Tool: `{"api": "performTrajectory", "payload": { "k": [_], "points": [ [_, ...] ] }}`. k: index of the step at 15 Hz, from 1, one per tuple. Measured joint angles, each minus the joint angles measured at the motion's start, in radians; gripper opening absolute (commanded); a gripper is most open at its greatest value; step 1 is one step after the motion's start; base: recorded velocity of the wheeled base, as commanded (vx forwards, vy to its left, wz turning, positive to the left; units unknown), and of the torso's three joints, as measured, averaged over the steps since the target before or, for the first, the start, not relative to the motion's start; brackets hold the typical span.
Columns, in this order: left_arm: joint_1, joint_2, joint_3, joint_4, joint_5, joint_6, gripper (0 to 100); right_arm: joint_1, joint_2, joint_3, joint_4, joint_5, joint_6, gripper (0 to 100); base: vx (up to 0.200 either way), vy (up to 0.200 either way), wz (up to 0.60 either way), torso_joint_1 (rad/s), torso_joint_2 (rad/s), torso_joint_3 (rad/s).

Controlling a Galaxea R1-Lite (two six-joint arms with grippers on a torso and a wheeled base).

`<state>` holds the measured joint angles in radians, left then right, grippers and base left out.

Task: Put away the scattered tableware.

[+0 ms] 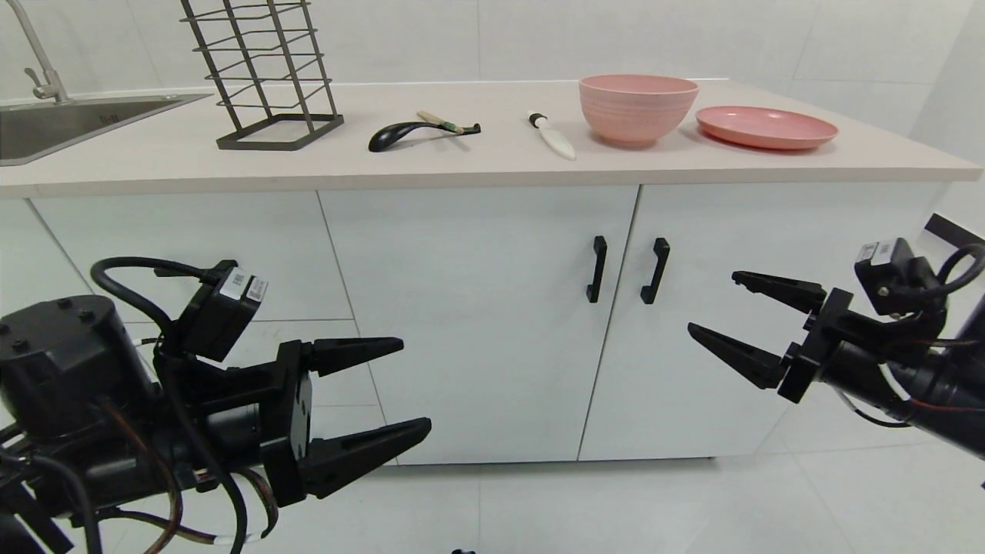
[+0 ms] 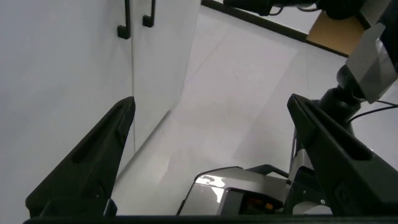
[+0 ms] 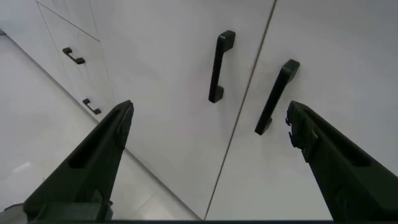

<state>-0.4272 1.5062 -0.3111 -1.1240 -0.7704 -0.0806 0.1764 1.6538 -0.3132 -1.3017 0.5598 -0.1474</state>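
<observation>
Task not begun, by my reading: all tableware lies loose on the tabletop (image 1: 492,165).

- The pink bowl (image 1: 637,108) sits upright toward the right end, nearer the front edge. The pink plate (image 1: 766,127) is just beside it, closer to the right corner.
- A white-bladed knife (image 1: 552,137) lies flat just left of the bowl.
- Mid-tabletop is a black spoon (image 1: 400,135), with a wooden-handled utensil (image 1: 440,121) lying across its handle; touching, I think.
- The wire rack (image 1: 265,77) stands toward the left, between the spoon and the sink (image 1: 69,123).

My left pincer (image 1: 414,385) is spread and holds nothing, low before the cabinet doors (image 1: 477,323), below the front edge. My right pincer (image 1: 712,302) is likewise spread and bare, near the door handles (image 1: 655,271).

How I'd go: lift first and clear the front edge before driving forward, lest a finger strike the lip. The right arm suits the plate. Take its near rim with one finger under and one over, coming in low and level, since a shallow rim may slip. The rack slots look meant for plates. I can't tell where the cutlery belongs.
</observation>
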Motion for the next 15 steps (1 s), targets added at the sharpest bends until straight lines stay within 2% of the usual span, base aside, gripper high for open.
{"api": "performTrajectory", "payload": {
  "k": [3,5,7,8,11,12,15],
  "points": [
    [-0.006,0.011,0.033,-0.01,0.002,0.061,100,-0.002,0.041,-0.02,0.001,-0.001,-0.001,100,0.0,0.0,0.0,0.0,0.0,0.0],
    [0.001,0.014,0.064,-0.008,0.005,0.063,100,0.004,0.067,-0.033,-0.003,0.0,0.0,100,-0.1,0.0,0.0,0.001,0.0,0.004],
    [0.0,0.014,0.082,-0.011,0.003,0.05,100,0.006,0.086,-0.043,-0.002,0.001,-0.001,100,-0.2,0.0,0.0,0.002,0.0,0.009],
    [0.0,0.015,0.092,-0.01,0.004,0.043,100,0.008,0.094,-0.046,0.002,0.0,-0.001,100,0.0,0.0,0.0,0.0,0.0,0.0],
    [0.002,0.027,0.094,-0.064,0.005,0.059,100,0.008,0.115,-0.064,-0.001,0.008,-0.002,100,0.0,0.0,0.0,0.0,0.0,0.0],
    [0.003,0.044,0.083,-0.104,0.008,0.07,100,0.007,0.126,-0.079,-0.004,0.023,-0.003,100,0.0,0.0,0.0,0.0,0.0,0.0],
    [-0.005,0.13,-0.029,-0.188,0.0,0.154,100,0.007,0.163,-0.113,-0.029,0.071,-0.017,100,0.0,0.0,0.0,0.0,0.0,0.0]
  ]
}}
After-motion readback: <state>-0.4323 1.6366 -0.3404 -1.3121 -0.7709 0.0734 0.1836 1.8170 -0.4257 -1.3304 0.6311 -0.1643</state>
